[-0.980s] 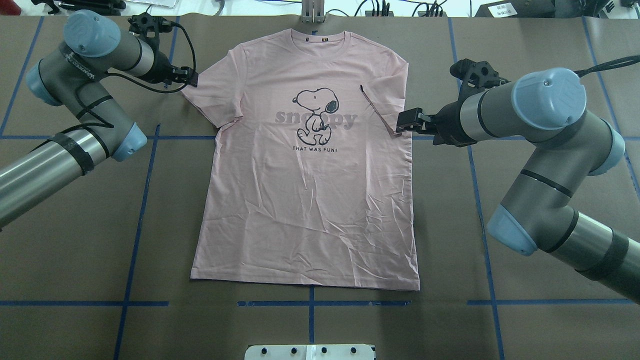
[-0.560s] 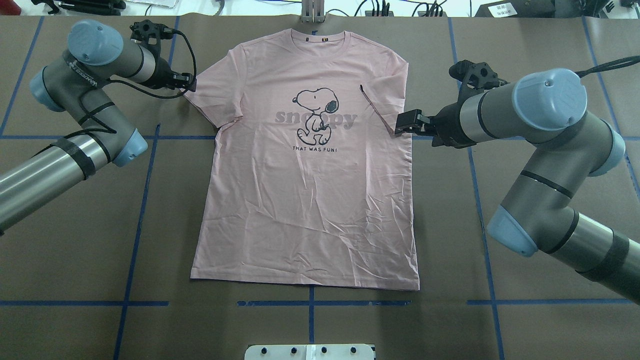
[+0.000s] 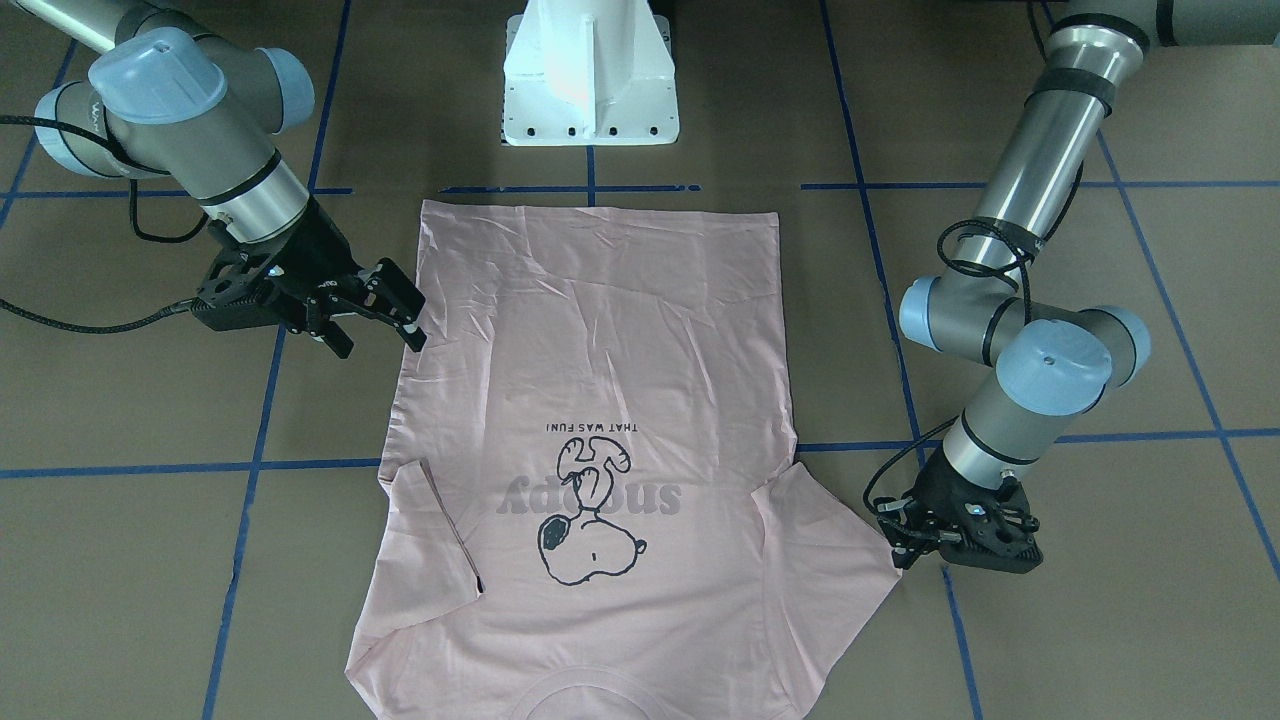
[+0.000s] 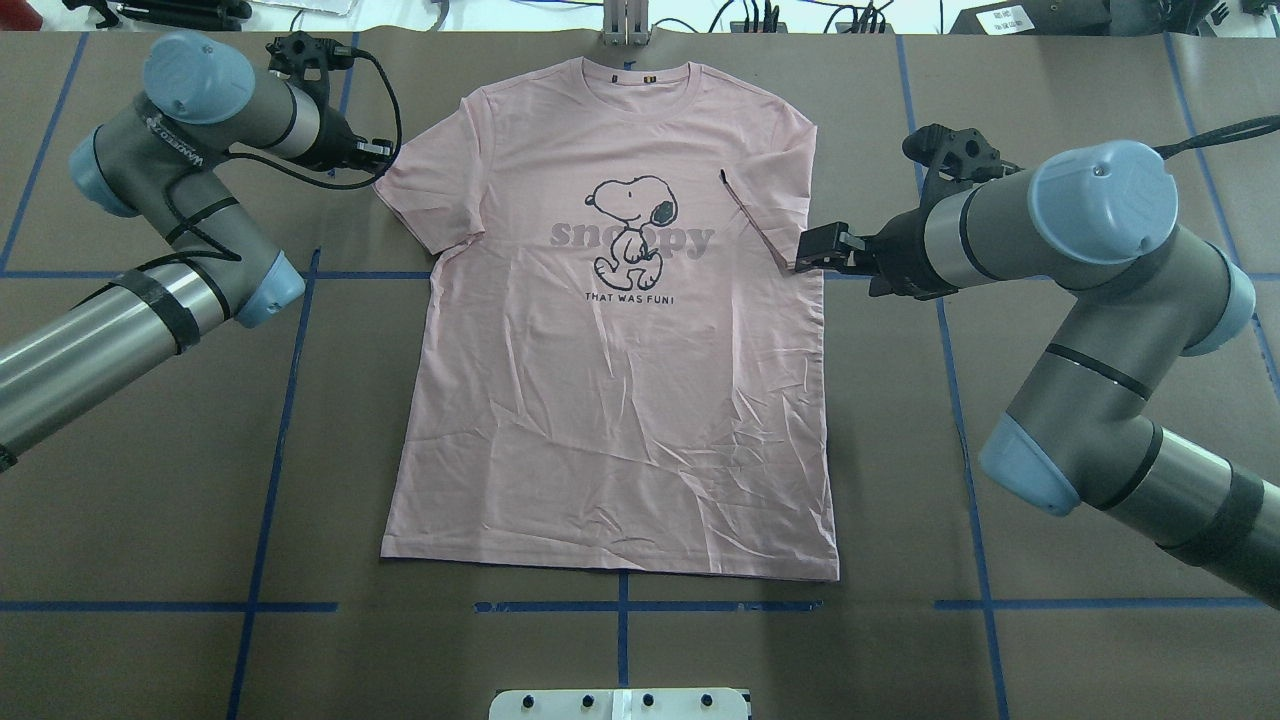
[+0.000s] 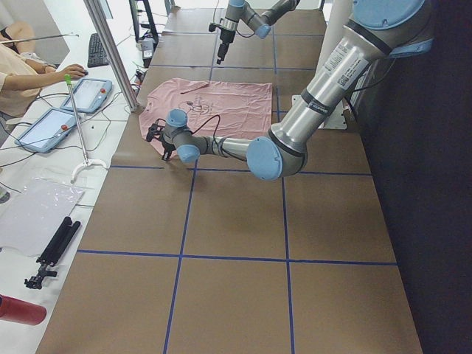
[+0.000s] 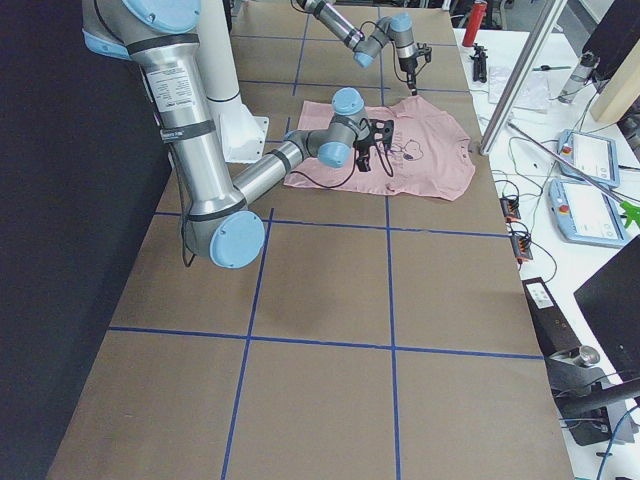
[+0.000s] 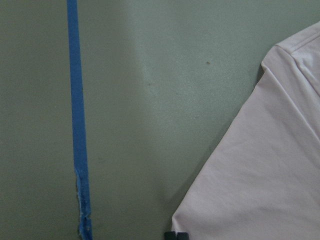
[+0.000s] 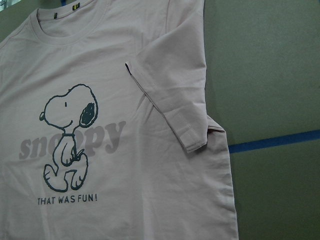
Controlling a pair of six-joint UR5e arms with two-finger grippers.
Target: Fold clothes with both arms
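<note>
The pale pink T-shirt (image 4: 610,400) lies flat and face up on the brown table, collar at the far edge, and also shows in the front-facing view (image 3: 600,330). Its right sleeve (image 8: 175,100) is folded in over the chest. Its left sleeve (image 7: 260,175) lies spread out. My left gripper (image 4: 385,152) sits low at that sleeve's outer corner (image 3: 893,540), and a fingertip (image 7: 176,235) touches the hem; it looks shut on the sleeve corner. My right gripper (image 4: 812,248) hovers at the shirt's right edge beside the folded sleeve, jaws spread and empty (image 3: 385,325).
The white pedestal base (image 3: 590,70) stands behind the shirt's hem. Blue tape lines (image 4: 285,400) cross the brown table cover. Beyond the collar runs a bench with tablets (image 5: 88,92), a metal pole (image 5: 110,51) and a seated operator.
The left arm has swung slightly toward the shirt, and the left sleeve's outer edge has shifted a little inward. The right gripper has barely moved.
</note>
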